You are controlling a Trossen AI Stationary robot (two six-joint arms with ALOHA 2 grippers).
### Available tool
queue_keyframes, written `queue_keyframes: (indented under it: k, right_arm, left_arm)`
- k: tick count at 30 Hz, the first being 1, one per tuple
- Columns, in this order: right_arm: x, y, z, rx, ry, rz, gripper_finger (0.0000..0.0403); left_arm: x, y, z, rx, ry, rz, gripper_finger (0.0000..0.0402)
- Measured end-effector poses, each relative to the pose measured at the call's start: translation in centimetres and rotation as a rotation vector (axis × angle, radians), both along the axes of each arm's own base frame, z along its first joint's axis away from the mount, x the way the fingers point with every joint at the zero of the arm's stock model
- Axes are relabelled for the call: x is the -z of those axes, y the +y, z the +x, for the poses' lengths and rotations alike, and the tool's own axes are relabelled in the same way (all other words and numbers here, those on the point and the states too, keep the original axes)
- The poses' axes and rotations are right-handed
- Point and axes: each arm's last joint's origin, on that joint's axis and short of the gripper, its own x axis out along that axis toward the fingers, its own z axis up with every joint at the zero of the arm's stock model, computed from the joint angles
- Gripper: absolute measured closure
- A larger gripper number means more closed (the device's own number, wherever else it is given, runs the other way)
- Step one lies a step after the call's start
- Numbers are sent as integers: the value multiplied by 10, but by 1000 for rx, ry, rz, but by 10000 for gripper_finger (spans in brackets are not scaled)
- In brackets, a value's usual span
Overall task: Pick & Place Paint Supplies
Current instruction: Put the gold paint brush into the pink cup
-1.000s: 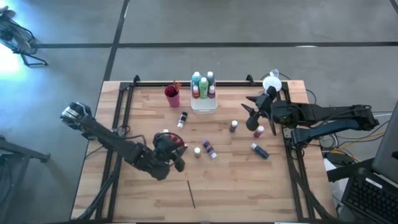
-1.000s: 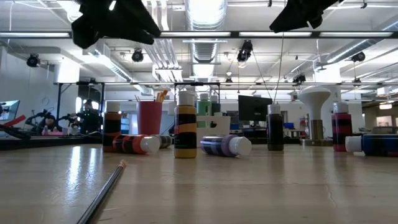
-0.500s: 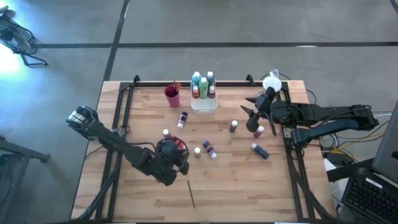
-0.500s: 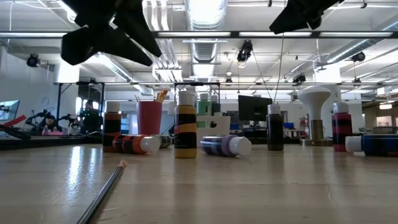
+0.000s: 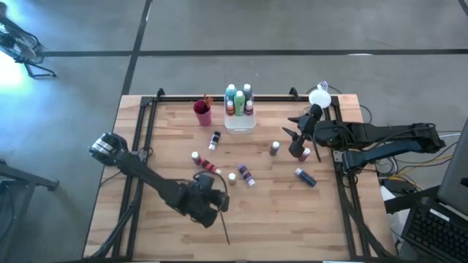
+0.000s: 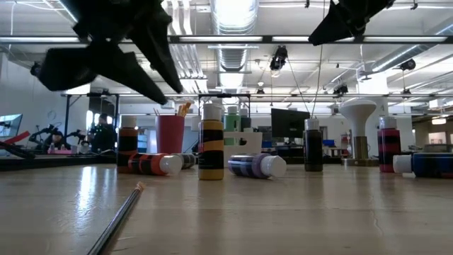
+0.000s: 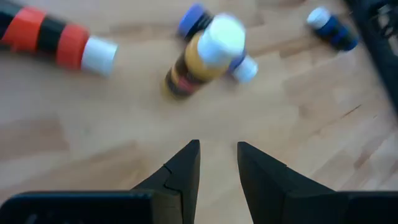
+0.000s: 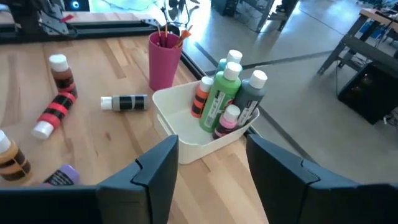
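Left gripper (image 5: 212,208) — we find it low over the table's near middle, arm stretched in from the left edge, fingers (image 7: 186,171) a narrow gap apart and empty, just beside the thin brush (image 5: 224,229). Right gripper (image 5: 294,136) — raised near the right edge, fingers part open, empty. Red bottle (image 5: 208,165) lies on its side; yellow bottle (image 5: 232,178) stands beside a fallen purple one (image 5: 246,175). Tray (image 8: 186,146) holds five upright bottles; pink cup (image 8: 163,60) holds brushes.

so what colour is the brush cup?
Magenta; the cup shows best in the right wrist view, beside the white tray.
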Motion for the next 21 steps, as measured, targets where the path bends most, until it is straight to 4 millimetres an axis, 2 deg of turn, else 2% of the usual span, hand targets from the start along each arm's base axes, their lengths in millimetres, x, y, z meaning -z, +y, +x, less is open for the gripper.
queue_keyframes:
  k: [7, 12, 21]
  right_arm:
    - [11, 0, 7, -1, 52, -3, 199]
    - [19, 0, 13, -1, 92, -3, 193]
    - [30, 1, 18, 3, 153, 0, 186]
  left_arm:
    - [-12, -19, 6, -80, 175, -10, 290]
    - [2, -26, 15, -101, 281, -24, 290]
    - [20, -31, 21, -126, 315, -79, 289]
